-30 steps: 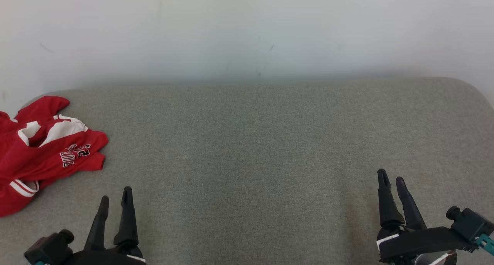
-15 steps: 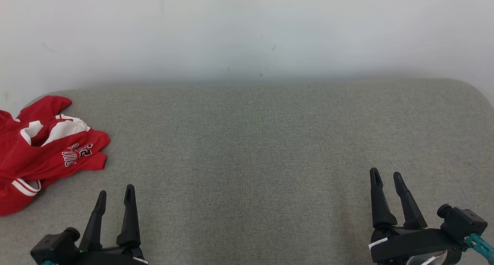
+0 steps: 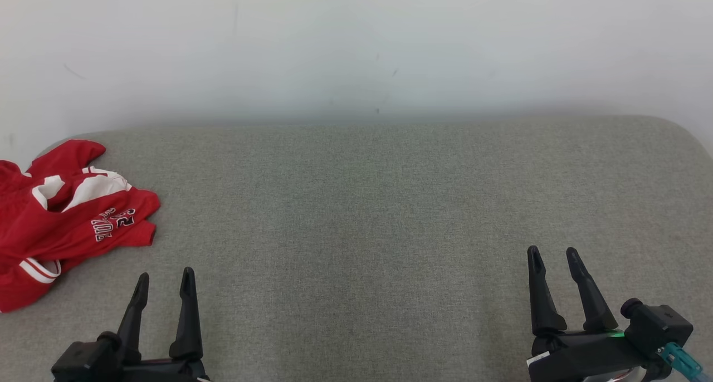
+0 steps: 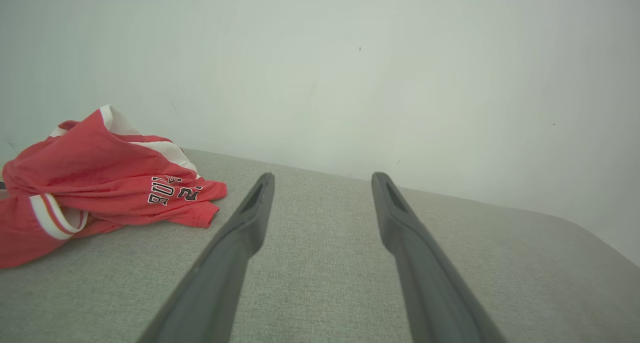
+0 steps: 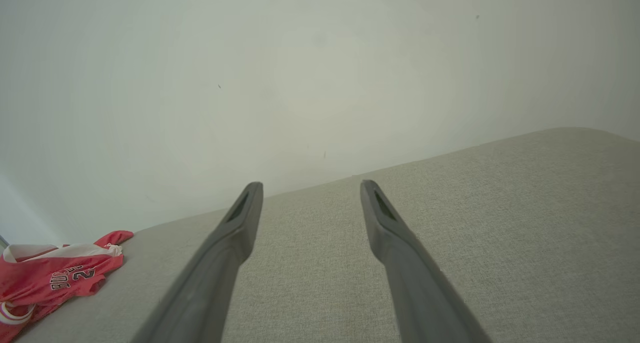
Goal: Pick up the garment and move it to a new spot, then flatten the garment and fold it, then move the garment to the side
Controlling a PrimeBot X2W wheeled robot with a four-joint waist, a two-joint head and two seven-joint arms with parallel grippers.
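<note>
A crumpled red garment (image 3: 61,218) lies at the left edge of a grey padded surface (image 3: 362,204), with two spread grippers, left gripper (image 3: 164,282) and right gripper (image 3: 553,256), empty below.

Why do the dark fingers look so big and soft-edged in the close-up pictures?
Left wrist view: the left fingers sit close to the wide-angle lens, looming and soft, while the red garment shows readable lettering. Right wrist view: right fingers likewise. Head view: flat, even light, hardly any shadows.

The grey, woven-fabric tabletop (image 3: 367,204) has rounded far corners and meets a pale wall (image 3: 356,48). At its left end lies a crumpled red garment (image 3: 61,226) with white trim and lettering, bunched in a heap.
</note>
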